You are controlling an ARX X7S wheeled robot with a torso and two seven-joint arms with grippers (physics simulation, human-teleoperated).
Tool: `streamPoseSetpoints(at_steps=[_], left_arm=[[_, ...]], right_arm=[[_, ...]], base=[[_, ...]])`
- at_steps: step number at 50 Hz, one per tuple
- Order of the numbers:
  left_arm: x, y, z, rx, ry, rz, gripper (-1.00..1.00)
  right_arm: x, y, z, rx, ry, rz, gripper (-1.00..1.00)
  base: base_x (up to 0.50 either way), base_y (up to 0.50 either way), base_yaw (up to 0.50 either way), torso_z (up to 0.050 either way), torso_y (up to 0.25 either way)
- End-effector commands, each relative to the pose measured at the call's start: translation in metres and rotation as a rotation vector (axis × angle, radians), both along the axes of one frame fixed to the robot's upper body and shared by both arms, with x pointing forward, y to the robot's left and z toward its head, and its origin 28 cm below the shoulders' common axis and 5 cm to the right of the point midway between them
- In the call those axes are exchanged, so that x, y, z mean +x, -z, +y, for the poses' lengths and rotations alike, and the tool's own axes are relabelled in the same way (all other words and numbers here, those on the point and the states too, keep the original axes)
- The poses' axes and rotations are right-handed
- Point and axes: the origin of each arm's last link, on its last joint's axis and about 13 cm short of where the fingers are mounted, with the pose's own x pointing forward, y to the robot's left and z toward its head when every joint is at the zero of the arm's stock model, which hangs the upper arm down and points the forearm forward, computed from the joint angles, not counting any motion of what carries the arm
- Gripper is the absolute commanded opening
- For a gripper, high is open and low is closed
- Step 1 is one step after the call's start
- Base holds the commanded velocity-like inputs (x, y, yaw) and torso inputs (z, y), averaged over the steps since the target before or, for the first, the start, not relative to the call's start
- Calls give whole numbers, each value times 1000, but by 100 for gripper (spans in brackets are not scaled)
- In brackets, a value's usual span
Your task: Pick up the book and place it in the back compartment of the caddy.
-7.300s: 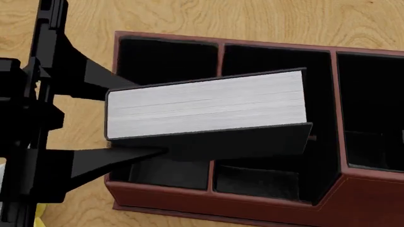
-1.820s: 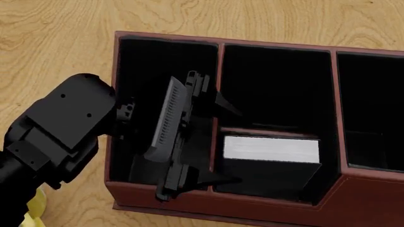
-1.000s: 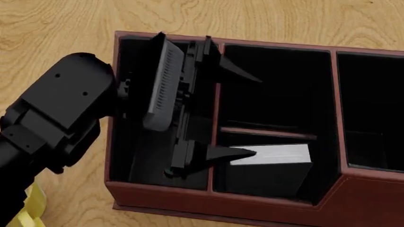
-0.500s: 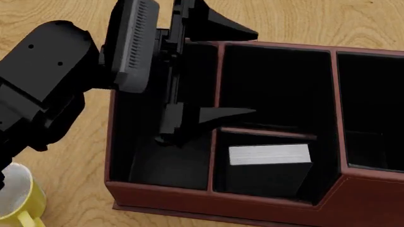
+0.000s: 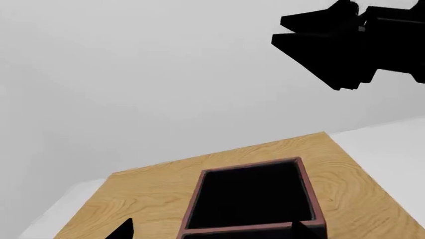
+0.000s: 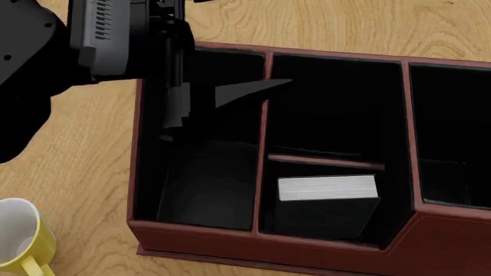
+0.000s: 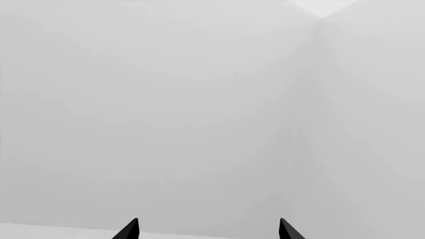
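Head view: book (image 6: 328,188) upright in caddy (image 6: 276,244) short middle cell, w/ nothing gripping it. L pincer (image 6: 201,80) released, above caddy. R pincer (image 7: 207,230) spread, empty. Placement looks done.

Light wood-grain table (image 6: 345,23), plain pale grey walls (image 7: 166,99) behind

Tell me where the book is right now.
In the head view the book stands page edge up in the caddy's shorter middle cell, nearest the camera, below the low red cross divider, untouched by the left gripper.
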Motion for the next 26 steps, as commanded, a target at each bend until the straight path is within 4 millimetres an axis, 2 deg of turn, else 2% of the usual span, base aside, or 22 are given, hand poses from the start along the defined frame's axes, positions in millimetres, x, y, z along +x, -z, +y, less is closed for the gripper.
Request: streamPoseSetpoints(at_steps=[1, 12, 26], left_arm=[[-17, -8, 14, -64, -53, -11, 100], [-26, -13, 30, -103, -104, -39, 100], [-42, -7, 48, -131, -147, -44, 100]], right_arm=[[-2, -2, 1, -1, -3, -7, 100], [-3, -5, 3, -5, -10, -14, 100], [-4, -7, 5, -8, -15, -19, 100]], base=[[0, 0, 0, 0, 0], [0, 0, 0, 0, 0], [0, 0, 0, 0, 0]])
